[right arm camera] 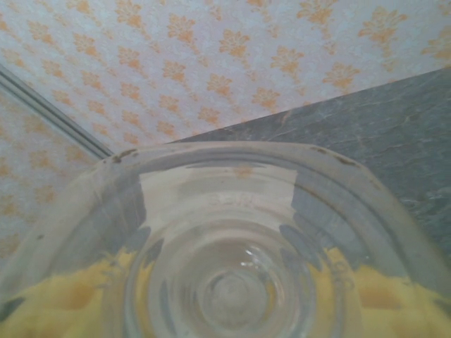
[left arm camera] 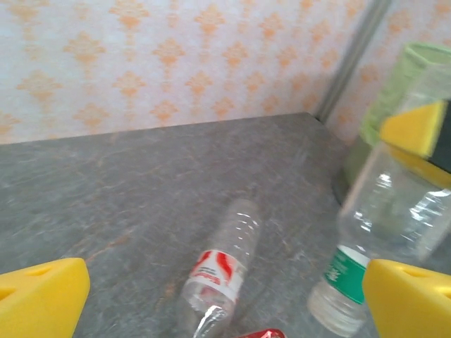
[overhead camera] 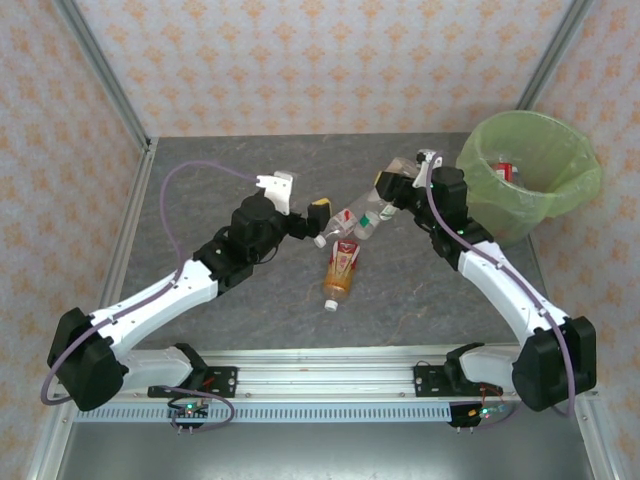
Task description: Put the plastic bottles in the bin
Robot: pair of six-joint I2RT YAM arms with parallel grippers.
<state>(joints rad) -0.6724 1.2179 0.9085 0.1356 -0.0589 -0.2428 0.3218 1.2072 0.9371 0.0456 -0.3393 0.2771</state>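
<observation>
My right gripper [overhead camera: 386, 198] is shut on a clear bottle with a green label [overhead camera: 370, 218], holding it above the table left of the bin [overhead camera: 565, 195]. In the right wrist view the bottle's base [right arm camera: 232, 274] covers the gripper [right arm camera: 232, 299], with yellow pads [right arm camera: 63, 306] showing through it. My left gripper [overhead camera: 317, 221] is open beside a clear bottle with a red-white label [overhead camera: 346, 224]. That bottle [left arm camera: 227, 259] lies just ahead of the open left gripper [left arm camera: 225, 303]. An amber bottle [overhead camera: 340, 275] lies nearer the arms. A bottle [overhead camera: 503, 168] rests inside the lime-green bin.
The bin stands at the table's far right corner, seen blurred in the left wrist view [left arm camera: 394, 98]. The held bottle [left arm camera: 373, 225] hangs close to my left gripper's right finger [left arm camera: 409, 303]. Patterned walls close the back and sides. Grey table [overhead camera: 250, 190] stretches left.
</observation>
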